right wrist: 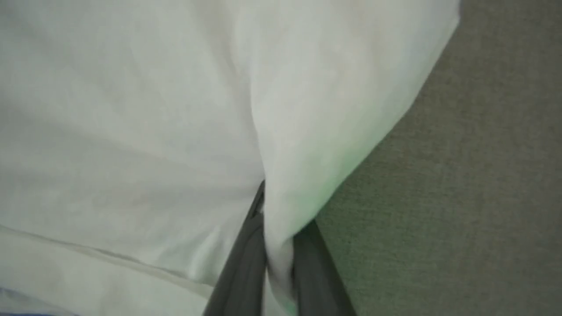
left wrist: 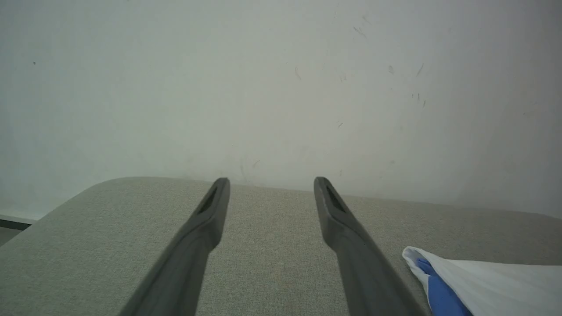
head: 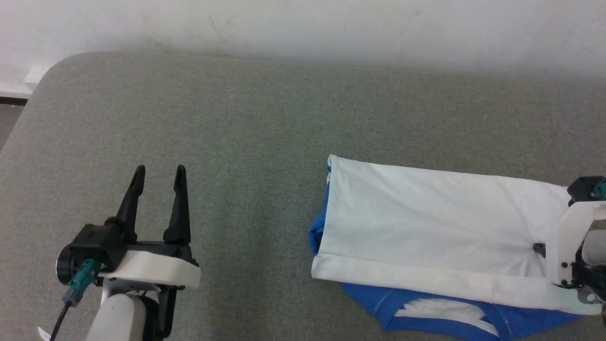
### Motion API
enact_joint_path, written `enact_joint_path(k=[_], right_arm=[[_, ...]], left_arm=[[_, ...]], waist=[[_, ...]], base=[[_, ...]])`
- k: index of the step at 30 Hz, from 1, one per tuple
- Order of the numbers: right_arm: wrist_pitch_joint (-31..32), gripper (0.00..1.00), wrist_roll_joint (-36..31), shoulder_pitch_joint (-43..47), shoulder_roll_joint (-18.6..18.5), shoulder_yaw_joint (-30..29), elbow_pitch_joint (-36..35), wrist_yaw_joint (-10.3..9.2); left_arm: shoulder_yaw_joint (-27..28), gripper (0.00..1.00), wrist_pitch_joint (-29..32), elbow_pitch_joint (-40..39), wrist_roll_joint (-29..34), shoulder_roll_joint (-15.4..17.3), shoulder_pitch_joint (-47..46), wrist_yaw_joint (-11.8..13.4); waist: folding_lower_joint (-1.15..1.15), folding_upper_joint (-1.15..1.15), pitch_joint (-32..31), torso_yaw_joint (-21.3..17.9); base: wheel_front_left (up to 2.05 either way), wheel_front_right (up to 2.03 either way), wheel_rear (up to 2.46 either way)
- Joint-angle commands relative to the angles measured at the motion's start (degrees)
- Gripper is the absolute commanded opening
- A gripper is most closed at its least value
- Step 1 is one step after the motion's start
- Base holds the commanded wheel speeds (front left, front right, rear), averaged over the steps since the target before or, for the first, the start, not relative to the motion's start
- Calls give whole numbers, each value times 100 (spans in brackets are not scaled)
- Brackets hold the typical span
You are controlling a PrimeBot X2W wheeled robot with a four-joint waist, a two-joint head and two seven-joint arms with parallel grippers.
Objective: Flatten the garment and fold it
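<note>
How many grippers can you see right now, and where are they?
2. The left gripper stands open over the grey surface at the head view's lower left. The right gripper is at that view's right edge, shut on the T-shirt.

The left gripper (head: 160,168) has two long, black, tapering fingers (head: 178,208). Near each tip the inner face carries a narrow sunken slot (left wrist: 208,202). Behind the fingers sits a black blocky base (head: 99,241), then a white rounded plastic bracket (head: 151,271). Beside the base, a teal plug (head: 81,279) feeds a thin black cable (head: 59,324). A pale smooth forearm tube (head: 118,317) follows. The right gripper (right wrist: 276,259) has dark grey fingers (right wrist: 241,272). Behind them stands a white plate with small dark screws (head: 565,237), topped by a black block (head: 583,188).
</note>
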Motion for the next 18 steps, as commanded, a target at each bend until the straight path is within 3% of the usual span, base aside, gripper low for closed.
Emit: enact_joint_path(k=[1,5,11,18], right_arm=[[76,0,-141,136,-29,-54,17,-37],[320,0,-346,166,-23,6,-449,-37],[709,0,-245,298,-159,459,-1801,-37],[969,0,98,368,113,967,-2856,-37]], left_arm=[[22,100,-27,33,25,-18,31,-43],[11,100,-27,91,31,-47,64,-59],[20,100,-27,127,19,-51,151,-85],[-1,100,-27,111,19,-76,215,-105]], waist=[[0,0,-44,-35],[0,0,-147,-64],[0,0,-321,-118],[0,0,-386,-142]], base=[[0,0,0],[0,0,0],[0,0,0],[0,0,0]])
